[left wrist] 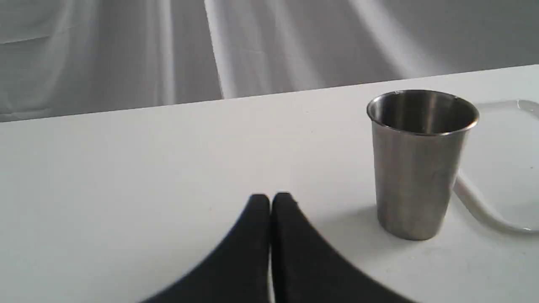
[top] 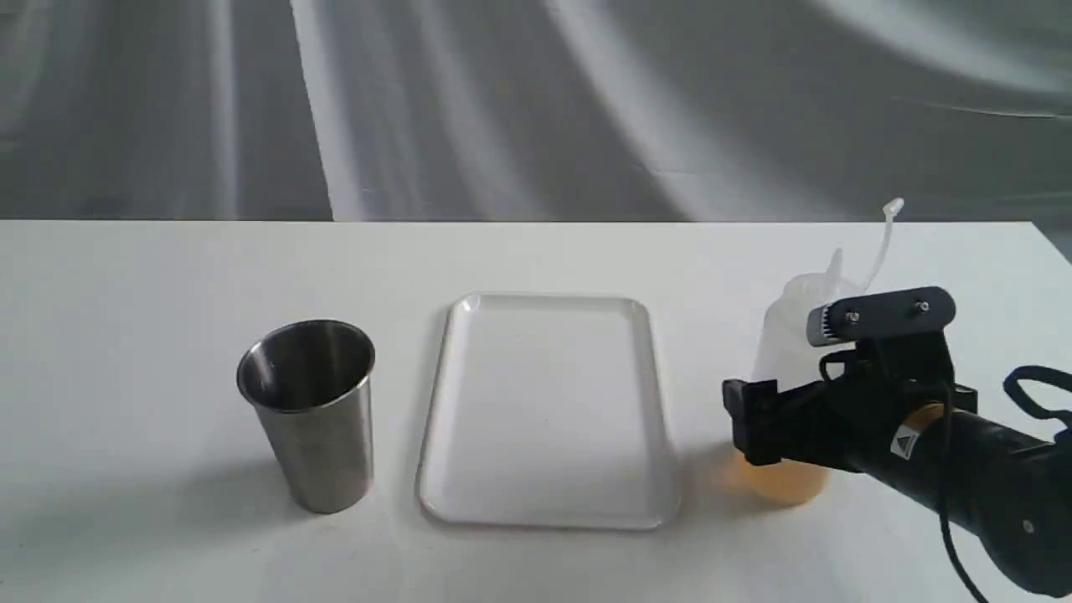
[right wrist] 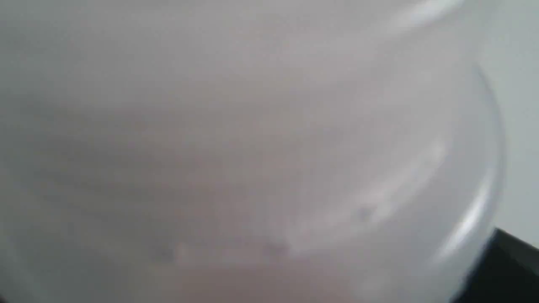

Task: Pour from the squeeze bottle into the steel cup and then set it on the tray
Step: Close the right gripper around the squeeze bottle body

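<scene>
The squeeze bottle stands on the bench at the right, with yellow-brown liquid at its bottom (its cap strap sticks up). The right pincer is wide, one finger on each side of the bottle. The tray lies in the middle. The steel cup stands left of it. The left pincer is pressed together, near the cup.
</scene>
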Available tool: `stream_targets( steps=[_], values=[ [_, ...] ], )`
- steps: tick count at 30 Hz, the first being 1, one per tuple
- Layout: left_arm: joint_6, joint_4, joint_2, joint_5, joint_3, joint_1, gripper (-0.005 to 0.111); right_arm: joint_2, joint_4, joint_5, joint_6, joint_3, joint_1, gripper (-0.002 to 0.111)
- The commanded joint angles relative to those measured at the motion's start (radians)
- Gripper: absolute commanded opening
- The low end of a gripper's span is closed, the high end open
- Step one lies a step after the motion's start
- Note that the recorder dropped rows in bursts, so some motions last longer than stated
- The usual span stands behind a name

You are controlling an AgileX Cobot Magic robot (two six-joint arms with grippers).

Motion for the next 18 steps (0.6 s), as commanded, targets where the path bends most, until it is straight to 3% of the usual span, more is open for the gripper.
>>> stream_targets(
  steps=[1, 5, 12, 18],
  values=[
    [-0.003, -0.001, -0.003, -0.007, 0.004, -0.006, 0.000, 0.002, -0.009, -0.007, -0.005, -0.004, 0.000, 0.090],
    [-0.003, -0.001, -0.003, -0.007, 0.004, -0.006, 0.000, 0.002, -0.017, -0.007, -0.005, -0.004, 0.000, 0.079],
    [-0.005, -0.001, -0.003, -0.007, 0.004, -0.006, 0.000, 0.002, -0.024, -0.007, -0.003, -0.004, 0.002, 0.036],
    [-0.005, -0.001, -0.003, -0.007, 0.004, -0.006, 0.000, -0.024, -0.024, 0.005, -0.003, -0.004, 0.002, 0.014]
  ],
)
